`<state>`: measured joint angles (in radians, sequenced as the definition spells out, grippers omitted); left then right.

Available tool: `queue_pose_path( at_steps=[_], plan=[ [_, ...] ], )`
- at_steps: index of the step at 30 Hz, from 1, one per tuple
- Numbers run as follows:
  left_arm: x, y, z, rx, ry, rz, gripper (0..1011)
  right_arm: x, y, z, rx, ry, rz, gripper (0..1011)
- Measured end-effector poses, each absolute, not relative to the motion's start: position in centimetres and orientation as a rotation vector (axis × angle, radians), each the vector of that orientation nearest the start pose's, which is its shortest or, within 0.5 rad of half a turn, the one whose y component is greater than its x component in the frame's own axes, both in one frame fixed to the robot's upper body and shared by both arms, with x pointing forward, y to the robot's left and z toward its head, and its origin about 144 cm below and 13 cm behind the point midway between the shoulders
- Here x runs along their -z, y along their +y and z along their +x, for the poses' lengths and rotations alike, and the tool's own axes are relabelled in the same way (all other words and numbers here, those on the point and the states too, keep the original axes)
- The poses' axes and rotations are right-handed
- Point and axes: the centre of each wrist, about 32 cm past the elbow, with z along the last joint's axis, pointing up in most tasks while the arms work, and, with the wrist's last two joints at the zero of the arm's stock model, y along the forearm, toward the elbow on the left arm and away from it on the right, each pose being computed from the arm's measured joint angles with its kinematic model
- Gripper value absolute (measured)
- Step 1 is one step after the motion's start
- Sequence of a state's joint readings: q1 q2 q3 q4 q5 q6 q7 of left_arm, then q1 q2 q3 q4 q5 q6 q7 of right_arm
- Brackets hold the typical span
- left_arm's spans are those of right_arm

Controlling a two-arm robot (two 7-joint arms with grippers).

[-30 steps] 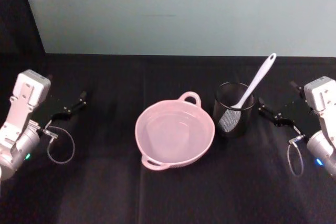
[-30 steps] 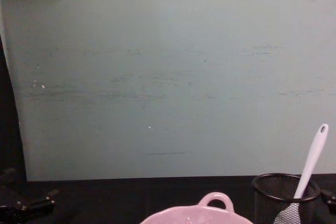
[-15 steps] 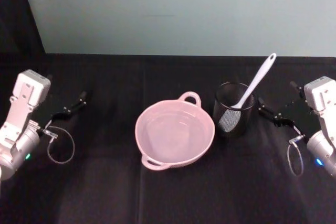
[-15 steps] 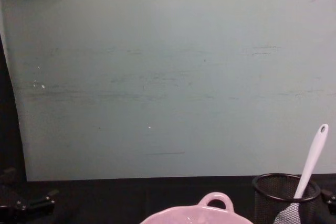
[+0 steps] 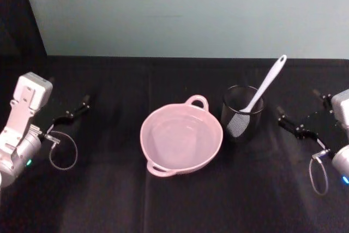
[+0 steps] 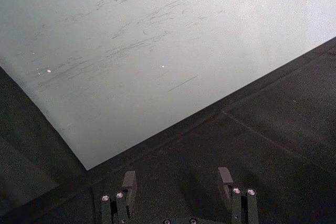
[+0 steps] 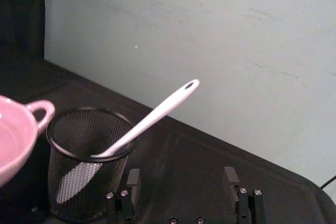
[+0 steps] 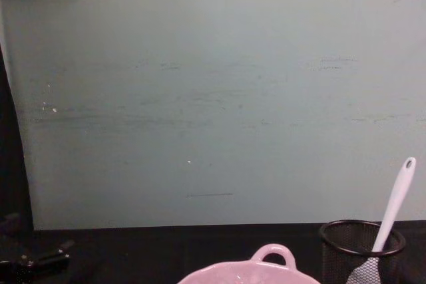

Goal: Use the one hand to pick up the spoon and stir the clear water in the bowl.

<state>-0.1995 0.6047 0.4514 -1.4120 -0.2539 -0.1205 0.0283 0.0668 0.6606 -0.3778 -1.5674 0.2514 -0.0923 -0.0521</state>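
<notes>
- Two arms in the head view: the right gripper (image 5: 299, 114) sits low, right of the mesh cup (image 5: 252, 129) holding the spoon (image 5: 265, 87). The bowl (image 5: 155, 135) is just left of the cup, and the left gripper (image 5: 68, 97) is parked far left.
- Left wrist view: jaws spread, empty.
- Right wrist view: jaws spread too. I'd pinch the spoon high and lift straight up so the cup stays put.
- Chest view: the spoon leans right.
</notes>
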Motion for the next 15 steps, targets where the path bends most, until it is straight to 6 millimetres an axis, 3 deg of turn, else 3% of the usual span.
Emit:
queue_pose_path(
  at_steps=[5, 15],
  plan=[
    [-114.0, 31.0, 48.9, -1.248, -0.285, 0.304, 1011, -115.8, -31.7, 45.1, 1.269, -0.242, -0.203, 1003],
    [-114.0, 31.0, 48.9, -1.248, -0.285, 0.304, 1011, -116.4, -31.2, 47.2, 1.254, 0.055, 0.105, 1003]
  ],
)
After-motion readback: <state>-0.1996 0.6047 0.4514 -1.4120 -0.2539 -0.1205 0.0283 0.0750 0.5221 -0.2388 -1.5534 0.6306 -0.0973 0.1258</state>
